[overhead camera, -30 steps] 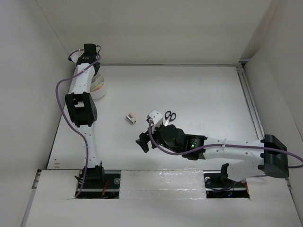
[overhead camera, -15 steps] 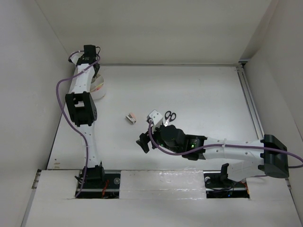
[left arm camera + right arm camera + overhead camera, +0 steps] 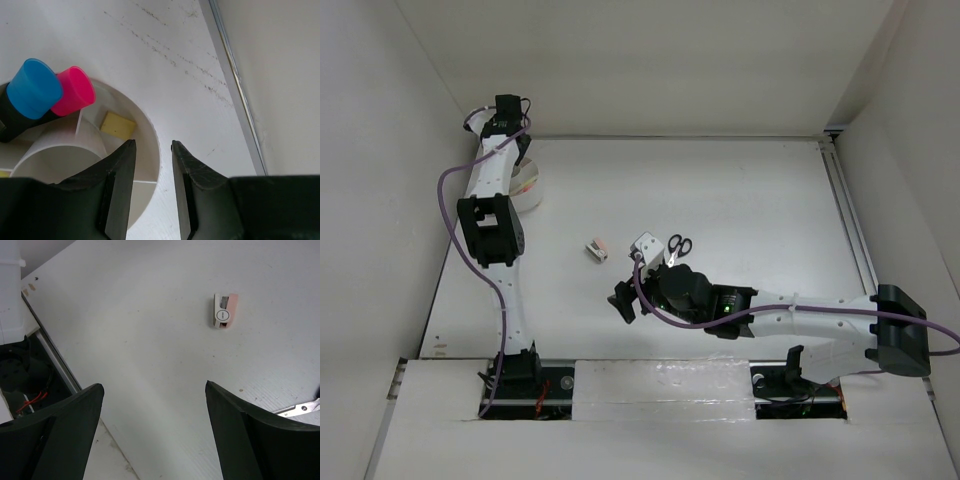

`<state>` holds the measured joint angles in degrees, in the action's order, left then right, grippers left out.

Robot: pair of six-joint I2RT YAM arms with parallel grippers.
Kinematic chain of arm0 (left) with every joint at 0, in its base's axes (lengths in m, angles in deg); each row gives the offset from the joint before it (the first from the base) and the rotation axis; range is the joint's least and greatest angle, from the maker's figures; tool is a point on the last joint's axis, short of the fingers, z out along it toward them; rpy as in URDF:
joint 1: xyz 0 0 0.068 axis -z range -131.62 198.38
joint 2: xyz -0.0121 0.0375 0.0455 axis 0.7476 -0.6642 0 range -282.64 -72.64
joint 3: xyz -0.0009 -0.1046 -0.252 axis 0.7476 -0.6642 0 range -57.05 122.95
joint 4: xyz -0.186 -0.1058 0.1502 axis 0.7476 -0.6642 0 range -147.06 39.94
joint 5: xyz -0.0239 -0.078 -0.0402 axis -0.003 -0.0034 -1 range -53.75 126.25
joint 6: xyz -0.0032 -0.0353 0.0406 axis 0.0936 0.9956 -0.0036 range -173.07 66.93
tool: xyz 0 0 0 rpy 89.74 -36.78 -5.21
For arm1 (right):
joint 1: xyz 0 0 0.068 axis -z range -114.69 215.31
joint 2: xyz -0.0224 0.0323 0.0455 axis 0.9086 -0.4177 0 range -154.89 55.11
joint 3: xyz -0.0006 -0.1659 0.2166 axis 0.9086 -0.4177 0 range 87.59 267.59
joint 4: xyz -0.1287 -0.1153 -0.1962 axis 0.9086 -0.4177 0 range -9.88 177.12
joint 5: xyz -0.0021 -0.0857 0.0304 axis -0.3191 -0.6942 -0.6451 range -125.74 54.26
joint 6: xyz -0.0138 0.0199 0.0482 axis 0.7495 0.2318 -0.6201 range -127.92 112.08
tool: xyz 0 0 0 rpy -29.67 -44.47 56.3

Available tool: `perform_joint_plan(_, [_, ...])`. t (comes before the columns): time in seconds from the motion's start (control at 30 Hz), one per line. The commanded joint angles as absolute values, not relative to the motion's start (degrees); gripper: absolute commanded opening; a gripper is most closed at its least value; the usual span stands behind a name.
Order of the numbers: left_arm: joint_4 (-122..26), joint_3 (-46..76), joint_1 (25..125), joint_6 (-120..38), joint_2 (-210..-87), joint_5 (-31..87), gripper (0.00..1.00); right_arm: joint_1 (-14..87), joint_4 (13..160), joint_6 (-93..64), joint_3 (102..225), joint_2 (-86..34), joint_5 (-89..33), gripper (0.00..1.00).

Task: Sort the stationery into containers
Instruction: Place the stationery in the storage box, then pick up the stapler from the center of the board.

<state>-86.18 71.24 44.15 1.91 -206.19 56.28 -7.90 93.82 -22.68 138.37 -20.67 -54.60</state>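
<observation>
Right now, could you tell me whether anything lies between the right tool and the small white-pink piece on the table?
Nothing visible does. In the right wrist view, only bare table separates the open right tool from the white-pink piece. The scissors lie off to one side, clear of that path.

Left jaws straddle cup rim — wall close beside.

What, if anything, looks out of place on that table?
Nothing is spilled or broken. Only the small white-pink piece and the scissors lie loose mid-table, far from the white cup, which already holds a blue-capped marker and a pink-capped marker.
</observation>
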Motion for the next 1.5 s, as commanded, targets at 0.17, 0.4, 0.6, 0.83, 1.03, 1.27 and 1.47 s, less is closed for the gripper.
perform_joint_plan(0.17, [-82.68, 75.32, 43.72, -1.21, -203.25, 50.58, 0.35, -8.43, 95.73, -22.07, 139.53, -21.61, -55.70, 0.88])
perform_joint_plan(0.4, [-76.97, 74.71, 44.25, -3.67, -195.96, 44.52, 0.45, -8.43, 96.26, -22.60, 140.06, -22.23, -56.57, 0.90])
perform_joint_plan(0.6, [-75.19, 72.34, 45.74, -8.58, -184.29, 41.88, 1.00, -8.43, 93.20, -26.28, 143.04, -24.07, -62.98, 0.99])
perform_joint_plan(0.83, [-77.12, 48.74, 45.75, -10.26, -161.81, 44.05, 1.00, -4.39, 75.48, -26.29, 162.00, -41.10, -60.11, 0.99])
perform_joint_plan(1.03, [-85.29, 32.46, 43.12, -14.12, -145.78, 47.15, 1.00, 4.04, 65.76, -27.61, 178.18, -57.09, -51.40, 0.99])
perform_joint_plan(1.27, [-88.11, 13.57, 43.72, -15.01, -129.52, 48.30, 1.00, 10.64, 63.65, -24.10, 187.06, -66.86, -40.41, 0.99])
perform_joint_plan(1.47, [-86.36, 2.02, 43.11, -15.27, -124.50, 46.09, 1.00, 10.65, 59.70, -24.09, 194.19, -73.90, -38.91, 0.99])
